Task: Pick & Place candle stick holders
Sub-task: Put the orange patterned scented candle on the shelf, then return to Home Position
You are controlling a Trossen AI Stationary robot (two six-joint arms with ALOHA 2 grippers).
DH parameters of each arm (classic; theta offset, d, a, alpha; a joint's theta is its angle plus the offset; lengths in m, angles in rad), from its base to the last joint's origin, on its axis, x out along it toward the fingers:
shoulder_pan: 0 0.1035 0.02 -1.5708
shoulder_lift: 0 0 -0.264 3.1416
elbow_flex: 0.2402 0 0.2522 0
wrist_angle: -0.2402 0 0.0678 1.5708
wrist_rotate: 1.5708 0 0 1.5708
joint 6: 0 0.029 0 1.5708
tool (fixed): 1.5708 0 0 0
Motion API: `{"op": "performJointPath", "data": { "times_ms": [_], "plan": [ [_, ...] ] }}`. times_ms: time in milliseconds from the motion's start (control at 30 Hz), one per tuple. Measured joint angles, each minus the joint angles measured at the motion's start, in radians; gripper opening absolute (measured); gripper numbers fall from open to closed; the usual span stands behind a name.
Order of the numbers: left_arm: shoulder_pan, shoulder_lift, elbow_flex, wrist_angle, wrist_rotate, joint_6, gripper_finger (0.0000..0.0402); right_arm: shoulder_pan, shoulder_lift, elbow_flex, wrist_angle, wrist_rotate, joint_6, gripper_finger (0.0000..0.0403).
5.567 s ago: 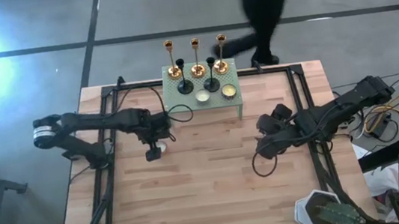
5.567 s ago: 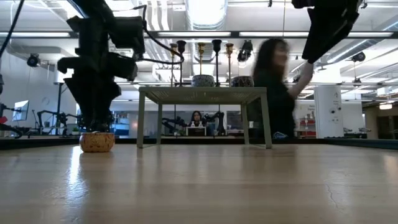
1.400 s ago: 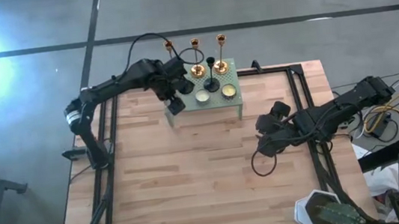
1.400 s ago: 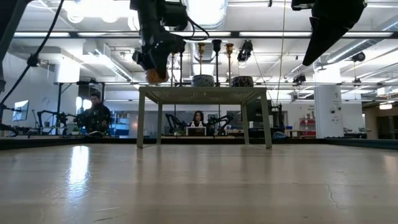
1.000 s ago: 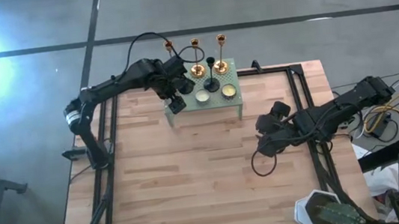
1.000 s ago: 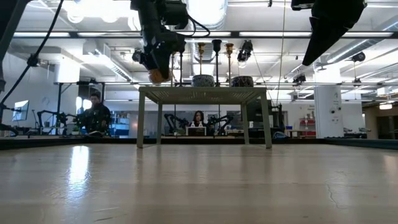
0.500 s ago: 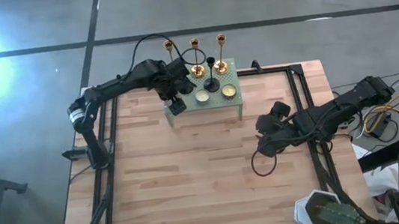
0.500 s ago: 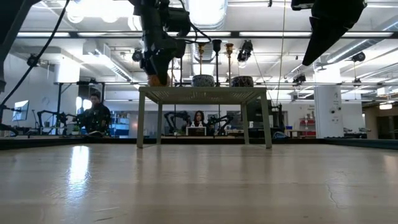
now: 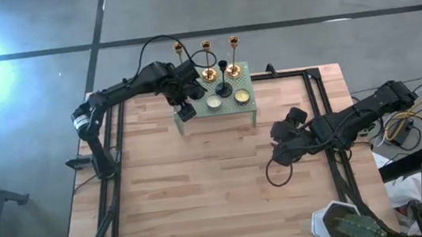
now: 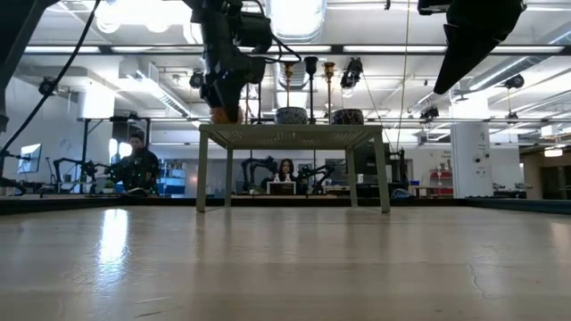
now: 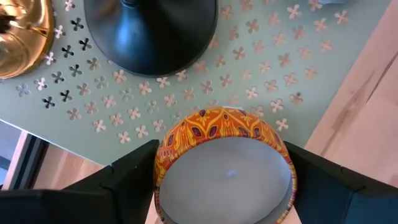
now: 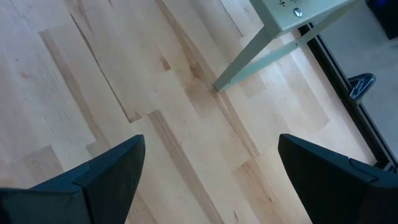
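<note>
Candle stick holders [image 9: 209,72] stand on the green perforated stand [image 9: 251,104] at the far edge of the bench [image 9: 204,199]. Left gripper [image 11: 224,186] is clamped on an orange patterned candle tin [image 11: 225,163] over the stand's near-left corner, beside a black holder base [image 11: 151,34]. Right gripper [image 12: 208,171] hovers with fingers apart over the bench.

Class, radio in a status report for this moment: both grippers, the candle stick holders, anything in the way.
Left gripper shut on orange patterned candle tin over green perforated metal stand. Right gripper open, idle above wooden table. Candle stick holders untouched; black holder base close ahead.
</note>
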Motion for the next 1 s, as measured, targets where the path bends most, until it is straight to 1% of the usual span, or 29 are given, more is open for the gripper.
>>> {"op": "performJointPath", "data": {
  "times_ms": [100, 333, 467, 633, 867, 1000],
  "plan": [
    [0.0, 0.0, 0.0, 0.001, 0.023, -0.003, 0.0302, 0.0, 0.0, 0.0, 0.0, 0.0, 0.001, 0.0364],
    [0.0, 0.0, 0.0, 0.004, 0.032, -0.004, 0.0303, 0.0, 0.0, 0.0, 0.0, 0.0, 0.003, 0.0364],
    [0.0, -0.001, 0.0, 0.006, 0.065, -0.003, 0.0314, 0.0, 0.0, 0.0, 0.0, -0.001, 0.003, 0.0364],
    [0.0, -0.001, -0.001, 0.007, 0.066, 0.004, 0.033, 0.0, 0.0, 0.0, 0.0, -0.001, 0.003, 0.0364],
    [0.0, -0.001, -0.002, 0.022, 0.069, 0.009, 0.0331, 0.0, 0.0, 0.0, 0.0, -0.003, 0.003, 0.0364],
    [0.0, -0.001, 0.017, -0.012, 0.07, 0.009, 0.0334, 0.0, 0.0, 0.0, 0.0, -0.007, 0.003, 0.0364]
  ]
}}
